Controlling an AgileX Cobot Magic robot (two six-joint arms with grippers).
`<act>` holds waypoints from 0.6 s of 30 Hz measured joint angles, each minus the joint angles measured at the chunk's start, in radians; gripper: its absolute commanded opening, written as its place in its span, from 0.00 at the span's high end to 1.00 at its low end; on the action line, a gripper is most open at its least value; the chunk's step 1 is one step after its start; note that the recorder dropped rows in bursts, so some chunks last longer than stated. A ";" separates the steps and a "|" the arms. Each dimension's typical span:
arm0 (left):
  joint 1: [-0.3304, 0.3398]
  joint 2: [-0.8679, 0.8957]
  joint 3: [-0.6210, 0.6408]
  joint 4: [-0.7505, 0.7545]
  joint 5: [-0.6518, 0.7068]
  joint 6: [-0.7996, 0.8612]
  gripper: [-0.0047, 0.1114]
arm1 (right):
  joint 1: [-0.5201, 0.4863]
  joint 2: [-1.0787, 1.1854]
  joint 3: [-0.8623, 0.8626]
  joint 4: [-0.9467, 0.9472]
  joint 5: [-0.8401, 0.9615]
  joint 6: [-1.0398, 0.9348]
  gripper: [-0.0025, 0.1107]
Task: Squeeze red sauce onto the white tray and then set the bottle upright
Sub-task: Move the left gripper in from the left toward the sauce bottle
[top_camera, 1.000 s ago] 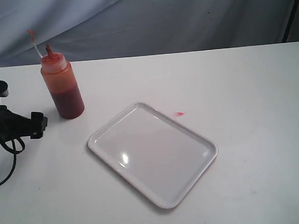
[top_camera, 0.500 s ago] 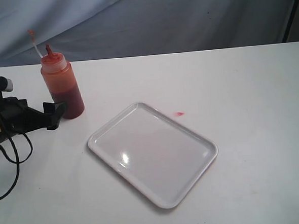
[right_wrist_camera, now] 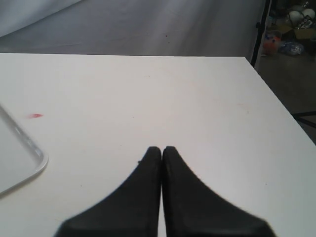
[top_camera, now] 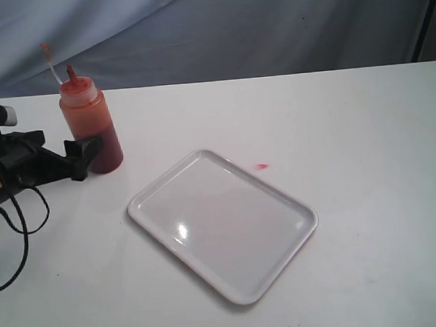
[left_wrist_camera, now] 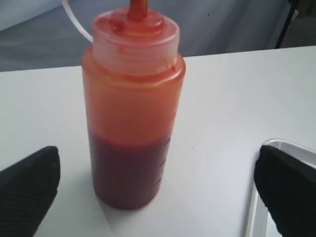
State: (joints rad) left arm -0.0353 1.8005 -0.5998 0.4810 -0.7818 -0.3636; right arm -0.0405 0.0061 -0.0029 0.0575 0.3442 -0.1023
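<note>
The bottle (top_camera: 90,127) stands upright at the back left of the table, dark red sauce (left_wrist_camera: 128,173) filling its lower half, its tip cap hanging off on its tether. My left gripper (top_camera: 84,153) is open and low at the bottle's left side. In the left wrist view its black fingers (left_wrist_camera: 27,190) stand wide apart on either side of the bottle (left_wrist_camera: 133,108), apart from it. The white tray (top_camera: 222,222) lies mid-table, its surface plain white. My right gripper (right_wrist_camera: 162,150) is shut on nothing above bare table, out of the exterior view.
A small red smear (top_camera: 261,166) lies on the table just beyond the tray's far edge, and the smear (right_wrist_camera: 34,116) shows in the right wrist view too. A tray corner (right_wrist_camera: 19,158) lies off to one side of my right gripper. Grey cloth hangs behind the table.
My left gripper has moved right towards the bottle, and its open fingers have reached the bottle's lower part. The bottle, the tray and the right gripper have not moved.
</note>
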 measured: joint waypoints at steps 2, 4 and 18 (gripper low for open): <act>0.000 0.004 0.000 0.016 0.015 0.000 0.06 | 0.000 0.000 0.000 0.000 0.000 0.000 0.98; 0.000 0.021 0.000 0.030 0.018 0.004 0.06 | 0.000 0.000 0.000 0.000 0.000 0.000 0.98; 0.000 0.232 0.000 -0.051 -0.154 0.194 0.06 | 0.000 0.000 0.000 0.000 0.000 0.000 0.98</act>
State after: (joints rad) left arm -0.0353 2.0325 -0.5998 0.4302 -0.9353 -0.1699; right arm -0.0405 0.0061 -0.0029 0.0575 0.3442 -0.1023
